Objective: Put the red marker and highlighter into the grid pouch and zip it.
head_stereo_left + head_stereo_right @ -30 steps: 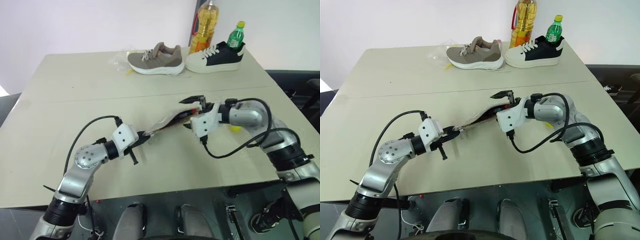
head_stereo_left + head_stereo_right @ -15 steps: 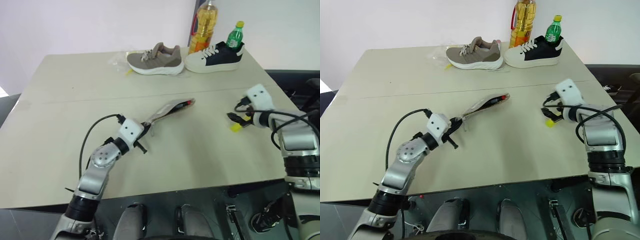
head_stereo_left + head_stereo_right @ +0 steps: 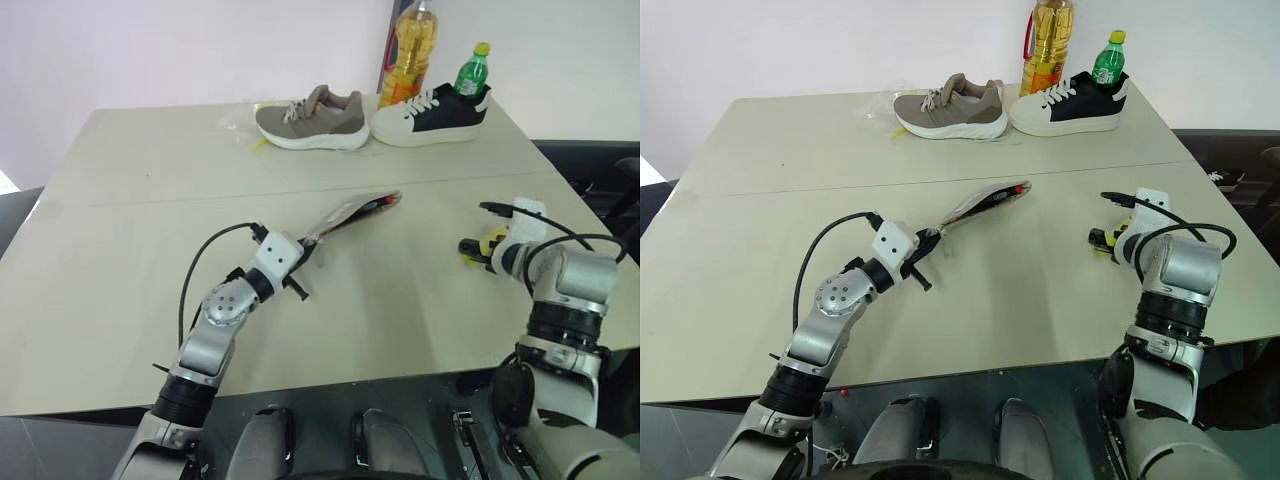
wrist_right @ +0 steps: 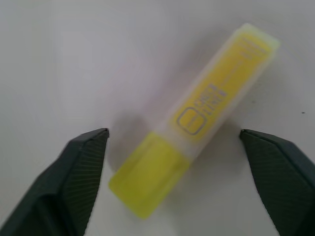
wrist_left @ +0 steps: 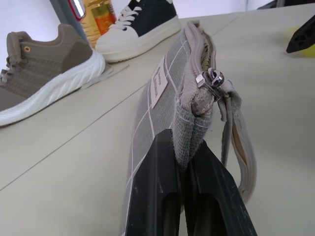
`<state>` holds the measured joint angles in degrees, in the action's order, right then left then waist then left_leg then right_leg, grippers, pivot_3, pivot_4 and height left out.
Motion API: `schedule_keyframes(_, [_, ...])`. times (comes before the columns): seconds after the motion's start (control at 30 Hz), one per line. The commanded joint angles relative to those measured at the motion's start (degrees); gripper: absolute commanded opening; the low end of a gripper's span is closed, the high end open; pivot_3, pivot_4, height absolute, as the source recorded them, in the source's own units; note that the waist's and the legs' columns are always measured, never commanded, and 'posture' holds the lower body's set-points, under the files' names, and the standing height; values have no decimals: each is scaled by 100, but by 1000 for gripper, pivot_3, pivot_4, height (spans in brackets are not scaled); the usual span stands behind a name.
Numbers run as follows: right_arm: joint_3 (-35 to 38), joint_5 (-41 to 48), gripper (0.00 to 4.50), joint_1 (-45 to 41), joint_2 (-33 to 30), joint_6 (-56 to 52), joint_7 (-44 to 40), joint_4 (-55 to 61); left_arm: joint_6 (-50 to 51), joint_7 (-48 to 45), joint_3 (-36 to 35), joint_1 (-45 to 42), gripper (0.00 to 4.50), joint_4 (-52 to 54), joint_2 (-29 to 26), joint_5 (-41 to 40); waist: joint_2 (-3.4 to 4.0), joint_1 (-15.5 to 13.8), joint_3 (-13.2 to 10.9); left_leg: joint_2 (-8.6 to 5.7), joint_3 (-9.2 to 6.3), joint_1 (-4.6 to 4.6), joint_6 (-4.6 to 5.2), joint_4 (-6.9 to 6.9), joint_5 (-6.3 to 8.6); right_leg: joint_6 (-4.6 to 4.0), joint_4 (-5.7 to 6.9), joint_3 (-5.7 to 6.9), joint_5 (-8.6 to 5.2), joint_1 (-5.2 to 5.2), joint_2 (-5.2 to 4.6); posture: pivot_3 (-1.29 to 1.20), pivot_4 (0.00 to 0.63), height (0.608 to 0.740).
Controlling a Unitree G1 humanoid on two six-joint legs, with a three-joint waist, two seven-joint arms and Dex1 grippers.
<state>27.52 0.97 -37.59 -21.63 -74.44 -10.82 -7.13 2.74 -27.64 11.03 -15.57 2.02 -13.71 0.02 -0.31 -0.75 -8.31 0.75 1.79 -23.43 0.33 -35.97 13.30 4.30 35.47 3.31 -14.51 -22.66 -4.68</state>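
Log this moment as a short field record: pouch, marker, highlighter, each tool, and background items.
grid pouch: mouth open, one end pinched and lifted off the table
red marker: red tip showing at the pouch's far end
highlighter: lying flat on the table, not gripped
left tool: shut on the grid pouch
right tool: open, fingers either side of the highlighter
background: two shoes, oil bottle, green bottle

Red marker (image 3: 378, 205) mostly inside pouch (image 3: 345, 215)

Bright even light, soft shadows, wrist close-up blurred
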Motion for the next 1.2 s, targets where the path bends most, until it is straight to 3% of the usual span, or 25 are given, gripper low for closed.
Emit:
schedule_keyframes(0.03, [-25,100,2585,-45,-31,54,151,2,-152,-19,7,-3,0,194,13,-35,0,3,0,0,0,0,0,0,0,0,0,0,0,0,1,0,150,731])
schedule_keyframes(0.13, [-92,125,1068,-74,-75,108,245,-11,-130,7,-19,45,0,247,18,-37,0,-1,0,0,0,0,1,-1,0,1,0,0,0,1,2,0,150,731])
schedule_keyframes(0.17, [-193,151,836,-84,-145,154,194,-5,-128,13,-26,61,0,258,10,-31,0,1,0,0,0,0,1,-1,0,1,0,0,0,2,2,0,150,731])
schedule_keyframes(0.23, [-633,183,839,-37,-405,440,-92,107,-128,17,-61,88,0,288,-12,-44,1,5,-1,0,1,0,1,-1,0,1,0,-1,0,1,3,0,150,731])
schedule_keyframes(0.33, [-1912,12,839,244,-1212,1692,-1053,555,-88,-24,-189,101,0,374,-69,-162,5,8,-3,-1,1,0,2,1,1,3,-1,-1,-1,-2,6,0,150,731])
schedule_keyframes(0.4, [-2817,-358,839,454,-1987,3346,-1886,986,-30,-86,-312,76,0,433,-138,-297,6,15,-4,-1,2,-1,7,2,4,7,-1,-1,-3,-5,9,0,150,731])
schedule_keyframes(0.47, [-3245,-478,839,590,-2504,4713,-2561,1270,4,-172,-391,58,0,482,-221,-417,5,43,-5,-1,1,0,13,2,7,12,-1,-2,-6,-6,15,0,150,731])
schedule_keyframes(0.6, [-3566,-525,839,782,-2923,5958,-3283,1463,22,-314,-425,65,0,540,-331,-501,-7,37,-8,9,-2,8,15,1,9,20,-2,-2,-11,2,28,0,150,731])
schedule_keyframes(0.83, [-3726,-722,839,734,-2863,6380,-3489,1346,53,-345,-381,108,0,645,-358,-541,-9,-17,-10,5,-1,3,14,-13,9,14,-9,-3,-12,8,13,0,150,731])
schedule_keyframes(1.1, [-4074,-1510,839,507,-3050,7348,-3674,1114,46,-588,-175,133,0,780,-490,-438,-8,-3,-10,7,0,4,14,-9,9,2,-13,-4,-16,7,4,0,150,731])
schedule_keyframes(1.2, [-4345,-2037,839,259,-3316,8255,-3841,1066,-5,-945,38,137,0,827,-748,-357,-6,-5,-10,6,2,4,14,-9,9,-2,-13,-4,-19,5,6,0,150,731])
